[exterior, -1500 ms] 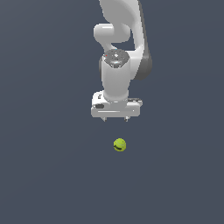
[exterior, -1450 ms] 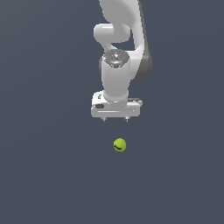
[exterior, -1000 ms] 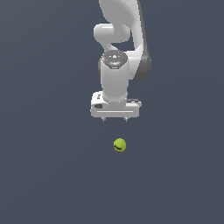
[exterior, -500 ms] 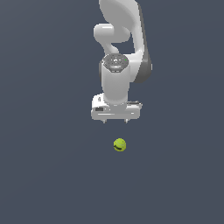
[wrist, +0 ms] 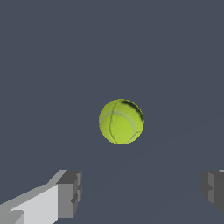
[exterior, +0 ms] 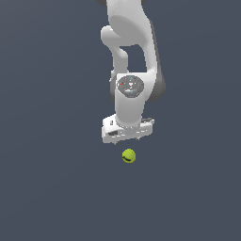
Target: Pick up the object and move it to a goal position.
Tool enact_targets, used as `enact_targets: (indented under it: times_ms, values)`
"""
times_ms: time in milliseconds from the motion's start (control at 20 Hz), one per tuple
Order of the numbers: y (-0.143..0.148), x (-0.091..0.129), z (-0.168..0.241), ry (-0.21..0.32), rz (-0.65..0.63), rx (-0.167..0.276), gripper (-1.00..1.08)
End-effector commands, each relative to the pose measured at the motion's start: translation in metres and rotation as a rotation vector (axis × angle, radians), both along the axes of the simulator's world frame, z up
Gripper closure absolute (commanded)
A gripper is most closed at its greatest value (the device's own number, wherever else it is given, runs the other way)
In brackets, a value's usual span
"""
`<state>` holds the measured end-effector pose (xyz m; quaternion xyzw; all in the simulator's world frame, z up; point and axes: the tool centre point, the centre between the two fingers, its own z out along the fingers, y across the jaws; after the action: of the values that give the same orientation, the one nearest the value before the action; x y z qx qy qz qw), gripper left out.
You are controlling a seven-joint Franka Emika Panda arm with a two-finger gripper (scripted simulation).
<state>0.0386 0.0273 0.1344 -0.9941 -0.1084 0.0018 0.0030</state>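
The arm point(exterior: 129, 56) is hanging over a bare grey floor point(exterior: 47, 188), with the claw point(exterior: 127, 133) pointing down, spread wide and gripping nothing; in the wrist view its two fingers point(wrist: 70, 192) are showing well apart. The ball point(exterior: 128, 156) is lying just below the claw, not touching it and, in the wrist view, ahead of the gap rather than between the fingers. A descent without centring is likely risking a finger clipping the ball and rolling it away. No containers are showing anywhere.
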Motion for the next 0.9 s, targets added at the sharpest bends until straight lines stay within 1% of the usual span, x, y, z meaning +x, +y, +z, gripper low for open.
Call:
enact_targets:
  times_ms: [0, 200, 400, 600, 850]
  values:
    - [0.004, 0.009, -0.012, -0.001, 0.067, -0.003, -0.92]
    - [0.009, 0.019, -0.027, -0.003, 0.15, -0.005, -0.92]
    - [0.012, 0.026, -0.037, -0.004, 0.205, -0.005, -0.92]
    - [0.013, 0.029, -0.042, -0.005, 0.232, -0.005, -0.92]
    - [0.013, 0.029, -0.044, -0.004, 0.231, -0.005, -0.92]
